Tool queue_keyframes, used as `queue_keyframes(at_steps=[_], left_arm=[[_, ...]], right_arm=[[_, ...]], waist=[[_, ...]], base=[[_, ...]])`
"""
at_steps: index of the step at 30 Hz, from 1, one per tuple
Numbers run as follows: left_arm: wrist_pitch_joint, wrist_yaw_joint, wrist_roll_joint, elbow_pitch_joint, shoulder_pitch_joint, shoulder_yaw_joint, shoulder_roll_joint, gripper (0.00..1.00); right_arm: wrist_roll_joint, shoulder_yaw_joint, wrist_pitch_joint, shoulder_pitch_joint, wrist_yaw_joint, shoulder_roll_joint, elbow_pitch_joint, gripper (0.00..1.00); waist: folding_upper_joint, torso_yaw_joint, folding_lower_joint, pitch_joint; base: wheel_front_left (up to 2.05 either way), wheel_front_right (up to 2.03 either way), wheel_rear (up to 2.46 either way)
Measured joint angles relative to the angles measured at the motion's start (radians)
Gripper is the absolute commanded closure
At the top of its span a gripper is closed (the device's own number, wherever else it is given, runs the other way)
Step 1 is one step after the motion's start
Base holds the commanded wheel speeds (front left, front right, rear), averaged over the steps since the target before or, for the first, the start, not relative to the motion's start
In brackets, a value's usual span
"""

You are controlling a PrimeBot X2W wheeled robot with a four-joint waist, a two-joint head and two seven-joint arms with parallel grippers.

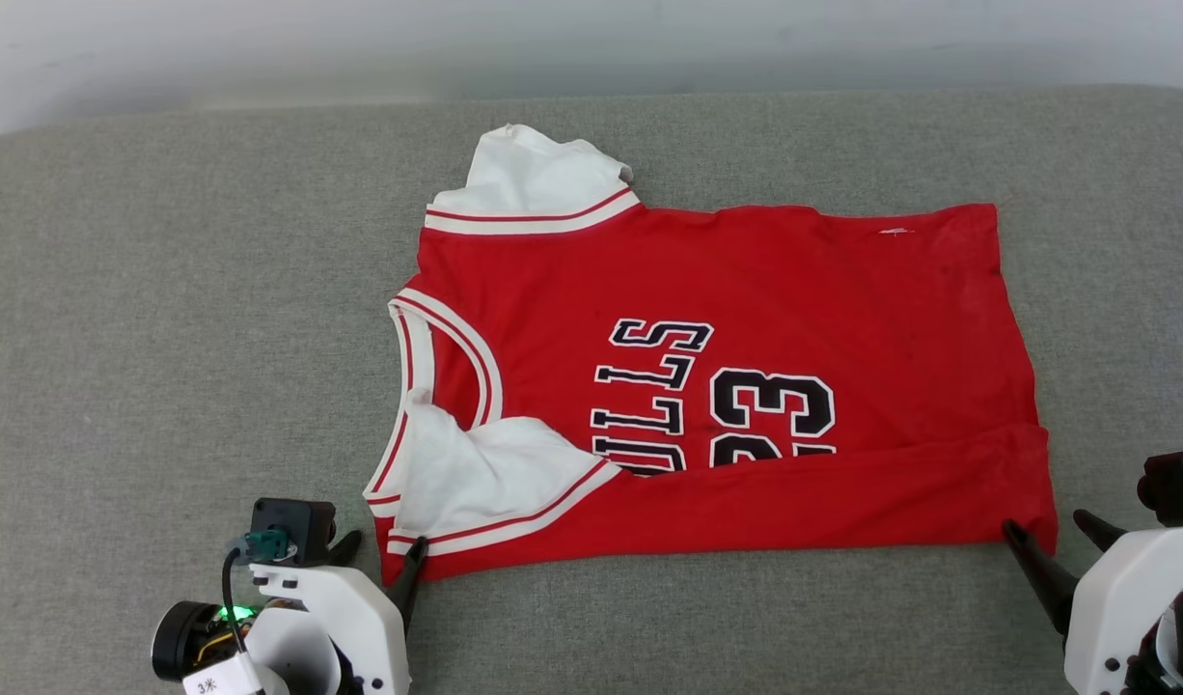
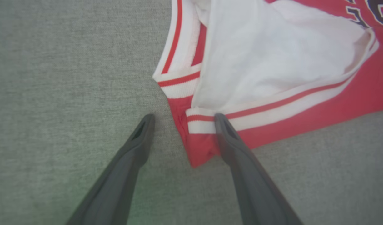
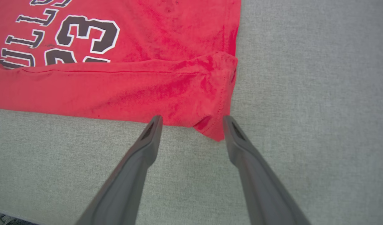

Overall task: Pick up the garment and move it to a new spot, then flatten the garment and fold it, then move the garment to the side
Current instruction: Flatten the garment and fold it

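Observation:
The garment (image 1: 746,280), a red jersey with white sleeves and black lettering, lies flat on the grey cloth surface, neck to the left and hem to the right. Its near edge is folded up over the lower part of the lettering. My left gripper (image 1: 384,552) stands open at the near left corner. In the left wrist view the striped sleeve trim and red corner of the garment (image 2: 272,56) lie between the fingertips of the left gripper (image 2: 183,117). My right gripper (image 1: 1047,526) is open at the near right corner. There the garment's (image 3: 147,87) hem corner sits between the tips of the right gripper (image 3: 192,118). Neither holds anything.
The grey cloth surface (image 1: 167,290) runs wide to the left, to the right and in front of the jersey. Its far edge meets a pale wall (image 1: 591,39) at the top of the head view.

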Motion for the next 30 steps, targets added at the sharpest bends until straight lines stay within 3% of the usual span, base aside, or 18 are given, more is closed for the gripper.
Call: queue_keyframes(at_steps=[3, 5, 6, 10, 15, 30], left_arm=[[0.016, -0.016, -0.001, 0.023, -0.017, -0.010, -0.001, 0.00], [0.039, -0.032, -0.015, 0.033, -0.028, -0.016, -0.004, 0.86], [0.052, -0.040, -0.020, 0.037, -0.035, -0.020, -0.005, 1.00], [0.021, -0.072, -0.027, 0.048, -0.040, -0.023, -0.015, 1.00], [-0.024, -0.075, -0.025, 0.039, -0.026, -0.018, -0.021, 1.00], [-0.019, -0.032, -0.001, -0.167, -0.019, -0.009, 0.014, 1.00]], right_arm=[[-0.006, 0.001, 0.005, 0.000, 0.000, 0.003, -0.005, 0.00], [-0.007, 0.002, 0.006, 0.000, 0.000, 0.004, -0.006, 0.00], [-0.010, 0.003, 0.009, -0.001, 0.000, 0.004, -0.006, 0.00], [-0.026, -0.001, 0.017, -0.004, 0.000, 0.003, -0.001, 0.00], [-0.090, -0.037, 0.054, -0.001, 0.000, -0.004, 0.010, 0.00], [-0.155, -0.074, 0.092, -0.074, 0.000, 0.017, 0.174, 0.00]], waist=[[0.0000, -0.001, 0.0000, 0.014], [0.0000, -0.002, 0.0000, 0.020], [0.0000, -0.002, -0.0001, 0.022], [0.0000, 0.002, 0.0002, 0.020], [0.0000, 0.013, 0.0002, 0.008], [0.0000, 0.063, 0.0002, 0.025]], base=[[0.00, 0.00, 0.00], [0.00, 0.00, 0.00], [0.00, 0.00, 0.00], [0.00, 0.00, 0.00], [0.00, 0.00, 0.00], [0.00, 0.00, 0.00]])
